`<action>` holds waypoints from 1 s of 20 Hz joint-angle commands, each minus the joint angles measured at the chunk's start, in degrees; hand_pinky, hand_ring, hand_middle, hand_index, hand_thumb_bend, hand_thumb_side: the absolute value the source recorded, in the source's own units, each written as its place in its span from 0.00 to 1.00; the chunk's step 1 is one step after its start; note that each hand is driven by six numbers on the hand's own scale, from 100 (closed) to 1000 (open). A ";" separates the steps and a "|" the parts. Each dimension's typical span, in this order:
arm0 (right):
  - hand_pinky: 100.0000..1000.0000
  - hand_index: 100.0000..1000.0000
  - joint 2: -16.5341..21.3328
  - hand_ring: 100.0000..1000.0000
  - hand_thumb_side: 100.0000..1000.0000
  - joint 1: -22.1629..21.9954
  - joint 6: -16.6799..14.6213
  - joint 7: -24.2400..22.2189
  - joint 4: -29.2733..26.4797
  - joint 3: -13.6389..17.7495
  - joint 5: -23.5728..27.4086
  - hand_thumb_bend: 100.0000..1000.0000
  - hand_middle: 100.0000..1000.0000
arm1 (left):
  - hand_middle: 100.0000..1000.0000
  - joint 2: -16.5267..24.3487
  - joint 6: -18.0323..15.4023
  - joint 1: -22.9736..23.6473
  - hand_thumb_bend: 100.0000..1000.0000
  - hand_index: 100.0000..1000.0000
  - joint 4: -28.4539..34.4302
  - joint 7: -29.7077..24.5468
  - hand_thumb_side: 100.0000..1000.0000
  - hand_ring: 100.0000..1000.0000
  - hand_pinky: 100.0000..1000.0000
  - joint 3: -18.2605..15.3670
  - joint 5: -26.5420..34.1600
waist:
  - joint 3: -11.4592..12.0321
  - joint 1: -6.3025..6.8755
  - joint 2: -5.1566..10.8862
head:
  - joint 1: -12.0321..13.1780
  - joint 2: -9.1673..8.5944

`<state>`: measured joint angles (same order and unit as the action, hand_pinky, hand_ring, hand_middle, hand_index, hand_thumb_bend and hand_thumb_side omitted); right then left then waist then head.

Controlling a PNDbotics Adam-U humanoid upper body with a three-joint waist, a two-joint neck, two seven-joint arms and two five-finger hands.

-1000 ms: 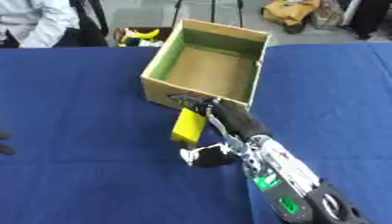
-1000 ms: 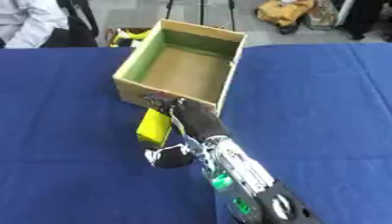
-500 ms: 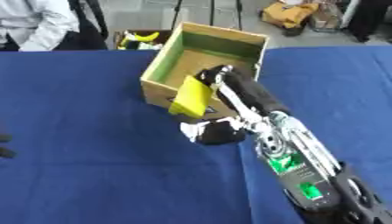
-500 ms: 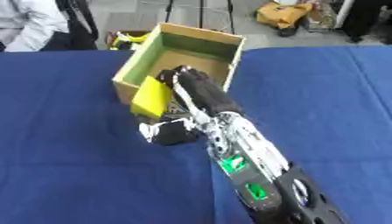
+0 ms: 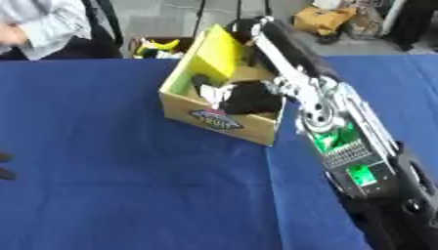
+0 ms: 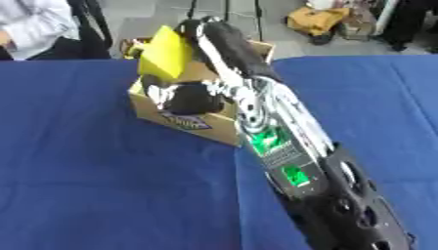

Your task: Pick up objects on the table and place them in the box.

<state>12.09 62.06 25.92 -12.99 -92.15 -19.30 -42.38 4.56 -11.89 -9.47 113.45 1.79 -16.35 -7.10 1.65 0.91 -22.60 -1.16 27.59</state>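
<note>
The cardboard box stands open at the far middle of the blue table. My right arm reaches up from the lower right, and my right hand is over the box, shut on a thick yellow block. The object is tilted on edge, its lower end still above the box near the left wall. A black and white part of the hand is above the box's front rim. Only dark tips of my left hand show at the left edge.
A person in a white sleeve stands past the far left corner of the table. A yellow and black thing lies behind the box. Bags sit on the floor at the back right.
My right hand has lifted the yellow object off the table in front of the box and carried it up and over the box opening. The view has shifted only very slightly.
</note>
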 commanded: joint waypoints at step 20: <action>0.53 0.59 -4.73 0.74 0.23 13.14 -2.44 8.74 36.10 8.95 -16.38 0.00 0.41 | 0.58 0.89 -0.40 0.70 0.04 0.89 1.14 -1.67 0.96 0.55 0.38 1.28 0.26 | 3.64 -0.29 0.99 | -5.09 0.79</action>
<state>7.31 73.52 23.50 -4.68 -56.66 -11.20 -57.66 4.56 -12.27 -8.67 113.45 0.31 -15.33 -6.92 5.12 0.52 -22.67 -5.77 28.03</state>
